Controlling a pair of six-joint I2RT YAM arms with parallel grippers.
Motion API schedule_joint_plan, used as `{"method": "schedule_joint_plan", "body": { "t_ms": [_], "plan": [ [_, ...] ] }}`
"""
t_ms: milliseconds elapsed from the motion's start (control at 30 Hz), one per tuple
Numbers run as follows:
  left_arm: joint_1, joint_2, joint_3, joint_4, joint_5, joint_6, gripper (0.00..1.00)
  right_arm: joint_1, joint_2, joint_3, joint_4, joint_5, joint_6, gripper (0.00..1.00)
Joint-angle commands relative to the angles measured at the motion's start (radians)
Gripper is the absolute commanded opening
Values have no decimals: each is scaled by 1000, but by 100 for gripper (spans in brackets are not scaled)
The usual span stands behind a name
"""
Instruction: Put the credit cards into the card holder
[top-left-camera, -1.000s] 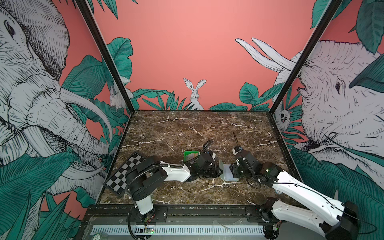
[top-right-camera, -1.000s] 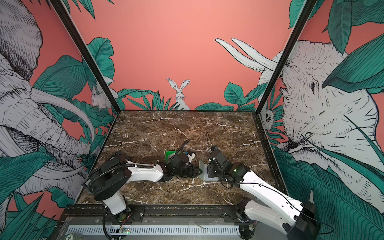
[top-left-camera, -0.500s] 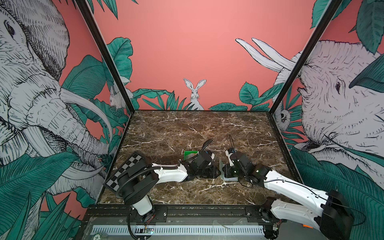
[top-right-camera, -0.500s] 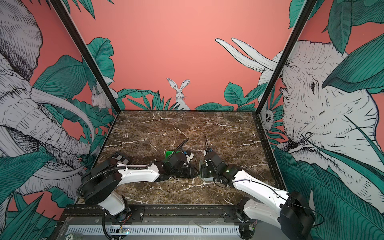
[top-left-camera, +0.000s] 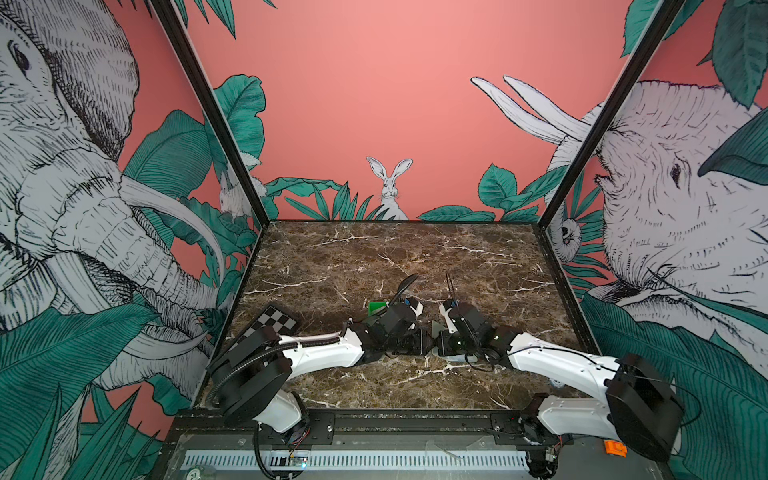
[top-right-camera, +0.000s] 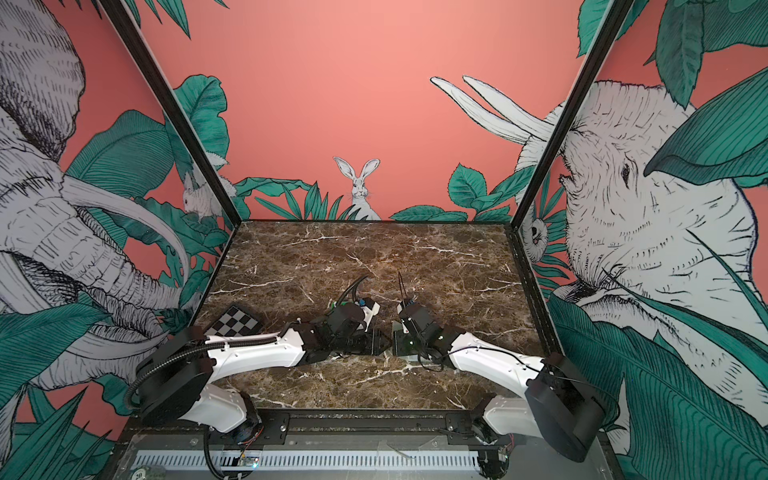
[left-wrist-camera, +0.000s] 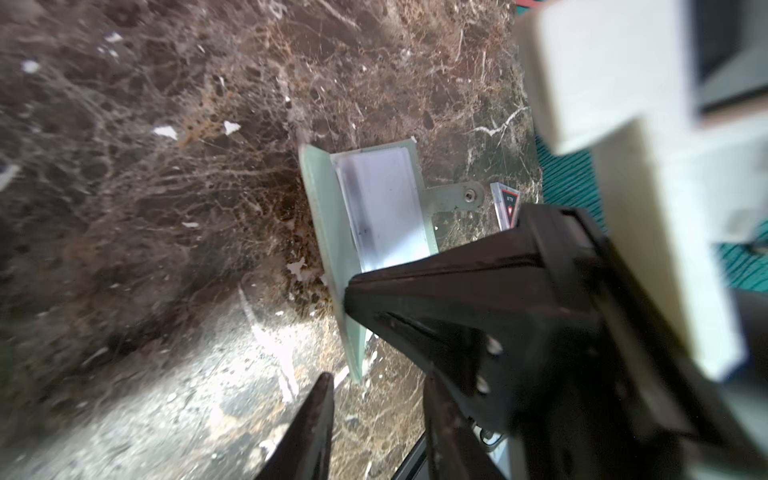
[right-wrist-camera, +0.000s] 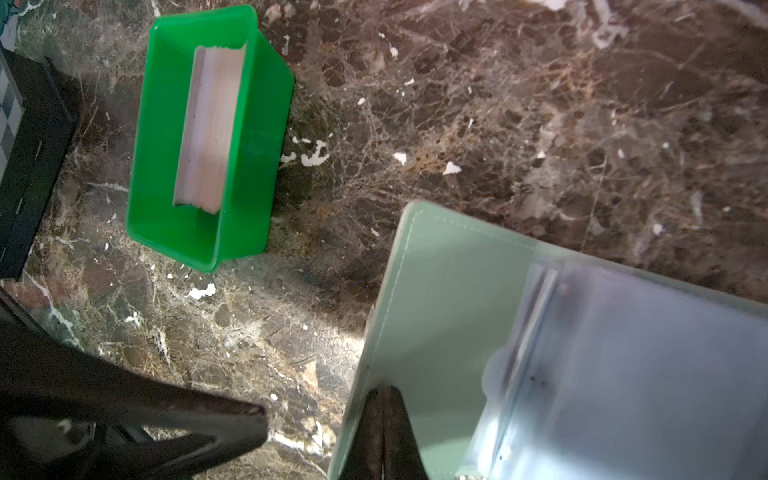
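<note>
Credit cards (right-wrist-camera: 210, 124) stand on edge as a stack in the green tray (right-wrist-camera: 257, 145), apart from the card holder (right-wrist-camera: 436, 299). They look light, stiff, slick; I'd pinch one by its exposed top edge. Holder lies open on the table (right-wrist-camera: 540, 104), cover floppy; right gripper (right-wrist-camera: 384, 415) pressed shut on the cover edge. Left gripper (left-wrist-camera: 378, 382) part spread beside it, gripping nothing as far as I can tell

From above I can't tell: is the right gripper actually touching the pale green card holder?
Touching. In the right wrist view the right gripper is closed on the raised cover of the card holder.
</note>
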Motion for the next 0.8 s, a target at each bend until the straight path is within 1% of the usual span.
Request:
{"method": "schedule_joint_plan", "body": {
  "t_ms": [0,67,167,267,400,600,767],
  "plan": [
    [26,-24,-20,-17,5,40,35,-9,23,-5,38,15,3,4],
    [34,5,-9,30,41,42,35,-15,48,-12,48,20,22,4],
    [34,52,33,31,71,53,33,-24,73,-27,74,3,46,4],
    [34,89,34,79,68,36,31,-40,82,-52,104,-20,64,3],
    [34,131,28,152,66,18,30,-68,75,-78,130,-60,74,1],
    [34,214,77,178,77,19,30,-105,29,-98,127,-94,76,1],
    [34,265,111,142,54,32,29,-150,-36,-86,55,-101,47,1]
  ]
}}
